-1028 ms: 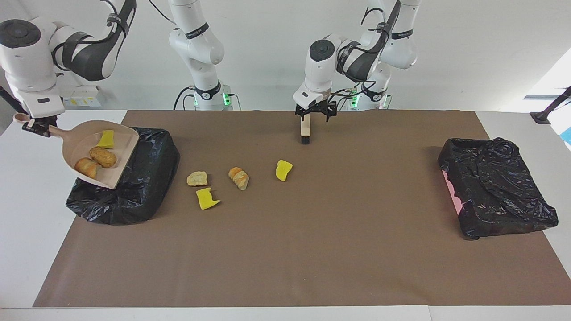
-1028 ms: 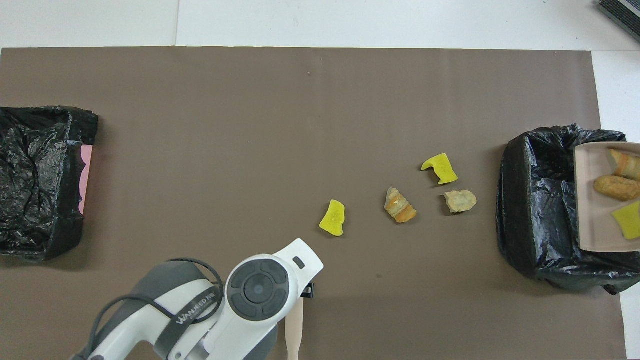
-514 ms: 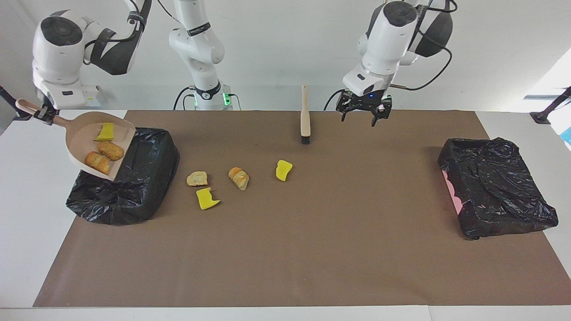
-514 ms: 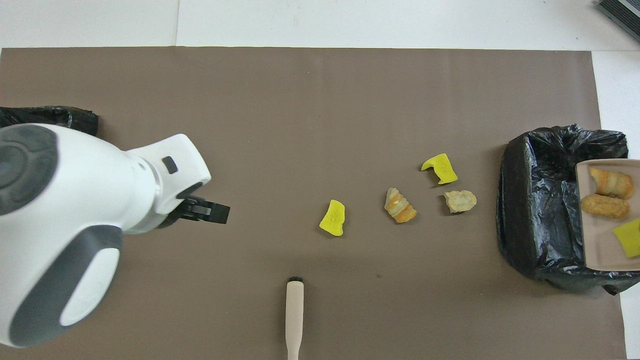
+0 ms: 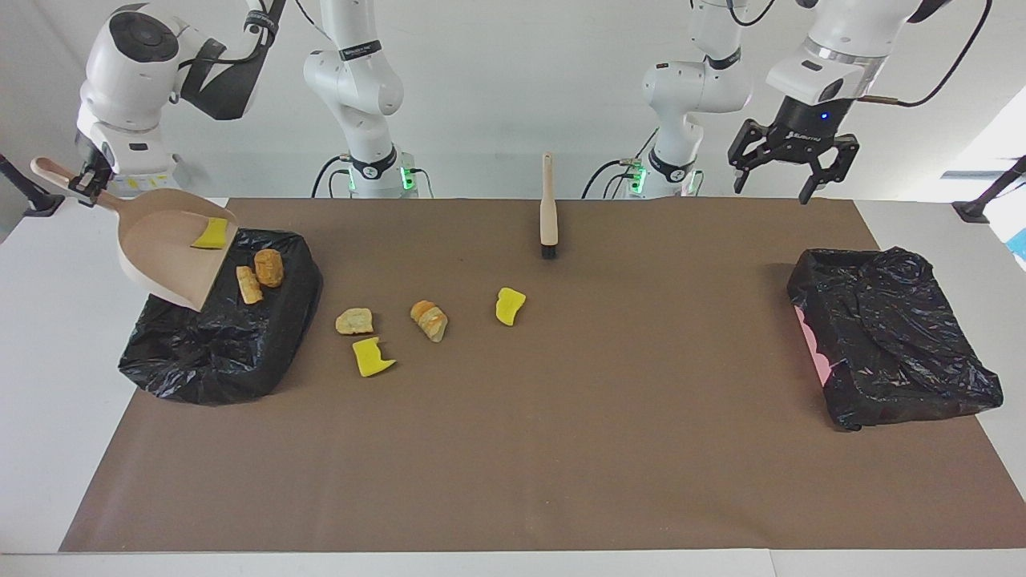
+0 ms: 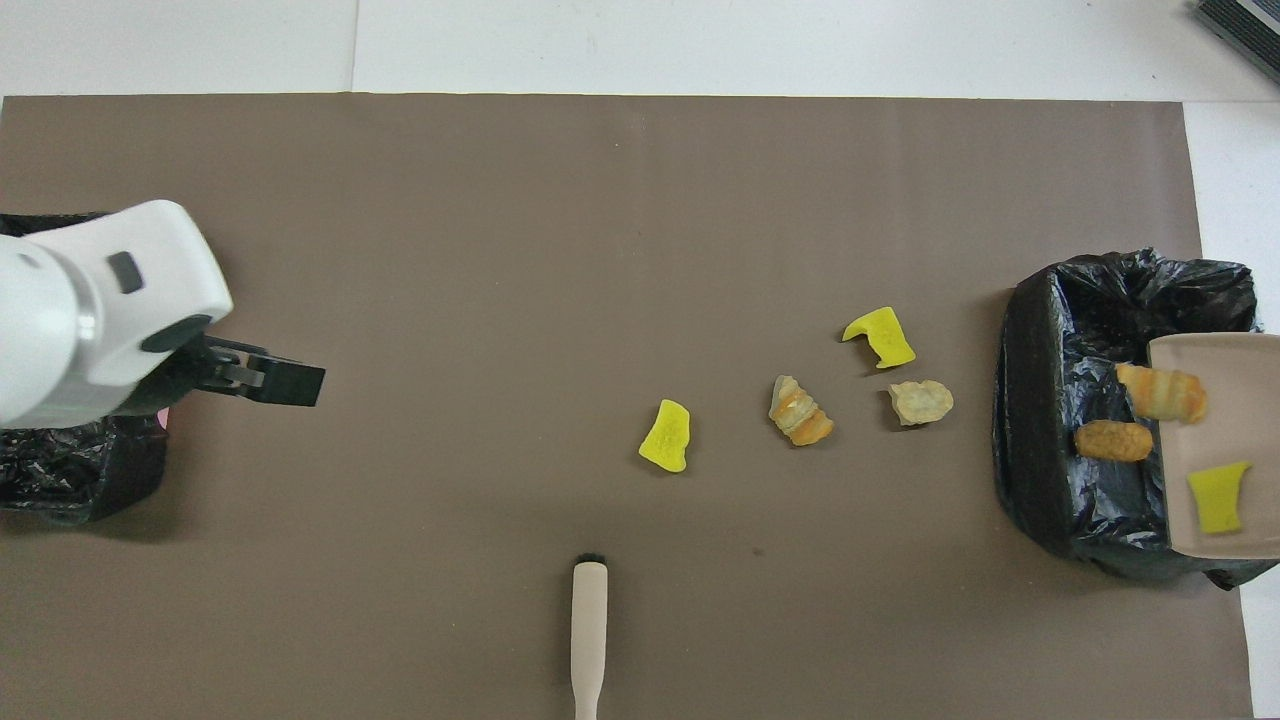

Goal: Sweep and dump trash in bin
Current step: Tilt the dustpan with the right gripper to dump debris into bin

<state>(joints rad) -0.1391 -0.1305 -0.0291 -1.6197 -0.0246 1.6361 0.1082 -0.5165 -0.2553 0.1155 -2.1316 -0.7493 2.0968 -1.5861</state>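
Observation:
My right gripper (image 5: pixel 84 183) is shut on the handle of the beige dustpan (image 5: pixel 164 255), tilted above the black-bagged bin (image 5: pixel 216 344) at the right arm's end. Two bread chunks (image 5: pixel 268 267) (image 6: pixel 1112 440) are sliding off its lip into the bin (image 6: pixel 1060 400). A yellow sponge bit (image 5: pixel 210 233) (image 6: pixel 1218 497) is still on the pan (image 6: pixel 1240 400). More trash lies on the mat beside the bin: two yellow sponge bits (image 5: pixel 373 357) (image 5: pixel 510 305) and two bread chunks (image 5: pixel 353 321) (image 5: pixel 429 320). My left gripper (image 5: pixel 789 172) hangs open and empty, high over the left arm's end.
The beige brush (image 5: pixel 548 208) (image 6: pixel 589 630) stands alone, bristles down, near the robots' edge of the brown mat (image 5: pixel 561 449). A second black-bagged bin (image 5: pixel 890 336) (image 6: pixel 60 460) sits at the left arm's end.
My left gripper let go of the brush, rose and swung to the left arm's end. My right gripper tipped the dustpan more steeply, and two bread chunks slid off it.

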